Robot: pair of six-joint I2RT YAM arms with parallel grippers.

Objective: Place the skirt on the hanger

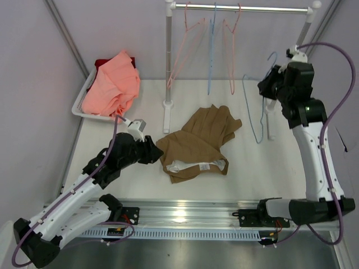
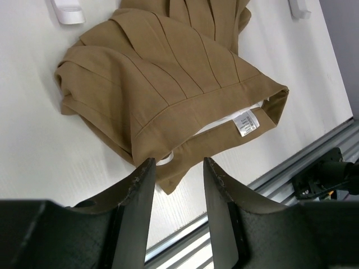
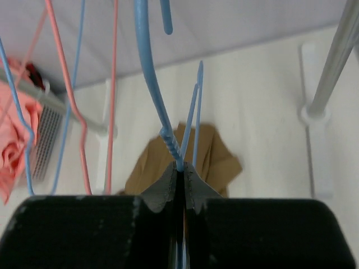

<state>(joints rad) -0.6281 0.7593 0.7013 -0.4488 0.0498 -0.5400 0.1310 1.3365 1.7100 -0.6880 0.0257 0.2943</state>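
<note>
Two risks worried me: my left end effector (image 2: 177, 163) might pinch only one waistband layer of the skirt (image 1: 199, 143), and the thin hanger (image 3: 150, 84) might twist in the right end effector (image 3: 178, 171). The left stood partly open over the waistband corner, holding nothing. The right was clamped on the hanger's neck, up beside the rail (image 1: 241, 8), while the skirt lay crumpled mid-bench (image 1: 252, 168).

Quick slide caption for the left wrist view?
Open left hand poised at the waistband of the tan skirt lying on the white table.
</note>
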